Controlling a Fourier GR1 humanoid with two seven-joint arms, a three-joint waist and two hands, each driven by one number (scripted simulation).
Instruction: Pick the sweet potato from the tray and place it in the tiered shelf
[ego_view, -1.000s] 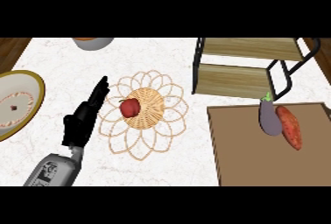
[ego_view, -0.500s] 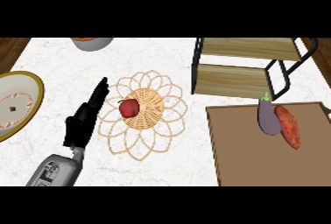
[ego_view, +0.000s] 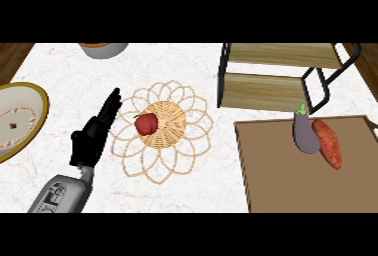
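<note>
Head view shows the task as not yet begun, by my reading; the sweet potato (ego_view: 328, 144) lies on the brown tray (ego_view: 273, 175) at about three o'clock in the scene, touching or just beside a purple eggplant (ego_view: 305, 131) on its nine o'clock side; the tiered shelf (ego_view: 275, 75), up at one o'clock, holds nothing that I can see on its wooden levels; everything is left to do: reach, grasp, lift, carry, set down; the left hand (ego_view: 94, 136) rests on the counter (ego_view: 184, 65) at about eight o'clock, fingers straight and holding nothing, beside a woven wicker mat (ego_view: 181, 145) with a red fruit (ego_view: 146, 123) on it; the sweet potato is well apart from that hand, off toward its three o'clock across the mat; the right hand does not show at all.
</note>
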